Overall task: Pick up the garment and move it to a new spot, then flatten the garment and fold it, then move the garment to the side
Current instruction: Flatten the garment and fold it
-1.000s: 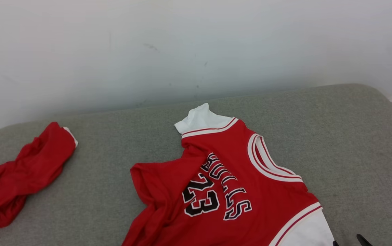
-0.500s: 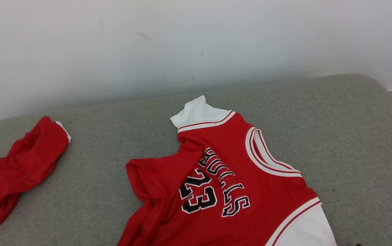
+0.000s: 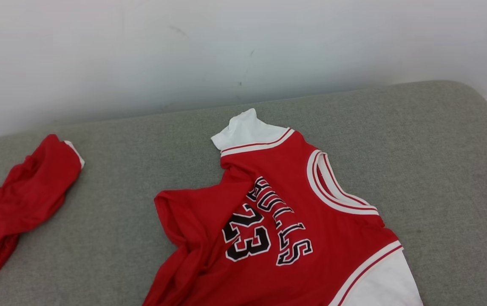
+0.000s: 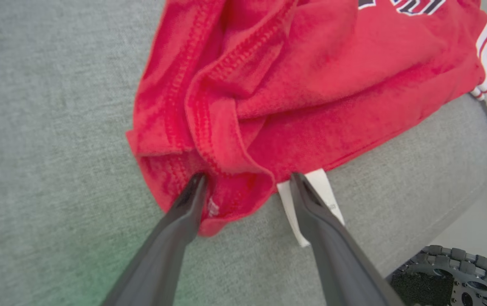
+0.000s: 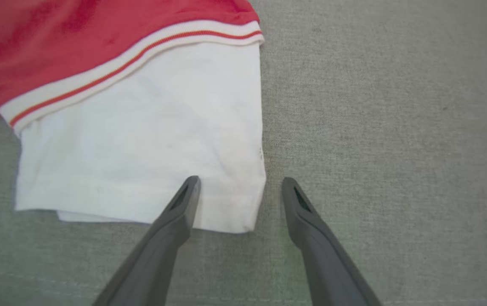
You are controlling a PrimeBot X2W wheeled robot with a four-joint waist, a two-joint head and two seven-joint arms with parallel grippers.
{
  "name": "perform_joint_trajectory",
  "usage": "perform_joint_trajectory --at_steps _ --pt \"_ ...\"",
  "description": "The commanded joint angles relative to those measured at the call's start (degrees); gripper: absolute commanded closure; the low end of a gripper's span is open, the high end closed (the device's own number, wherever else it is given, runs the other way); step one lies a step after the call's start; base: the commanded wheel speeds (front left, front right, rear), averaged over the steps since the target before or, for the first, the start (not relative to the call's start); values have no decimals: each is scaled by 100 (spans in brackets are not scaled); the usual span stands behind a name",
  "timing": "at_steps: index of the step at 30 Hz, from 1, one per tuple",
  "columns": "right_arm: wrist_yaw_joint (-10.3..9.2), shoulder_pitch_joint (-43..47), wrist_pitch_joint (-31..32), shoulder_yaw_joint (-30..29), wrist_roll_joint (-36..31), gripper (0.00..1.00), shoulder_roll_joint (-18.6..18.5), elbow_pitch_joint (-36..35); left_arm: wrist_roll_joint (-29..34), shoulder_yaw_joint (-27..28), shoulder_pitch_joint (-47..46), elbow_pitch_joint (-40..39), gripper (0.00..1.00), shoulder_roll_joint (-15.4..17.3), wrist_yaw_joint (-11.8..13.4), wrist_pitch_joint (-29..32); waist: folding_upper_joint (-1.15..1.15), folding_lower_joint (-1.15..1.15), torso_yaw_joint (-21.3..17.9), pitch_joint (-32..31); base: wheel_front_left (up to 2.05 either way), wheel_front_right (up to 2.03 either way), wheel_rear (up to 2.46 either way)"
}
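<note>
The garment (image 3: 286, 212) is a red jersey with white sleeves and black lettering, lying rumpled on the grey cushion (image 3: 439, 170). In the left wrist view my left gripper (image 4: 247, 180) is open, its fingers straddling the bunched red hem (image 4: 226, 161) beside a white label (image 4: 324, 191). In the right wrist view my right gripper (image 5: 240, 182) is open over the corner of the white sleeve (image 5: 141, 144), with one finger above the cloth and the other above bare cushion.
A second red cloth (image 3: 18, 199) lies crumpled at the cushion's left. A white wall (image 3: 226, 51) rises behind the cushion. A wheel (image 4: 460, 276) of the base shows beyond the cushion's near edge, and bare cushion (image 5: 396, 127) spreads to the right of the sleeve.
The head camera has tilted, so the whole scene sits a little higher in the picture. The dark fingertips at the bottom right edge have dropped out of the head view. The jersey lies as before.
</note>
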Motion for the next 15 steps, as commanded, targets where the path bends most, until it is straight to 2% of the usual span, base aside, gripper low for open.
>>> perform_joint_trajectory --at_steps 1,15 --pt "-13 -109 41 55 130 0 29 71 -33 -62 -43 107 0 5 -7 43 -1 0 13 31 0 0 0" --pt "-6 -465 85 641 558 0 75 617 -244 -374 -169 451 0 19 -2 46 -1 0 162 88 0 0 0"
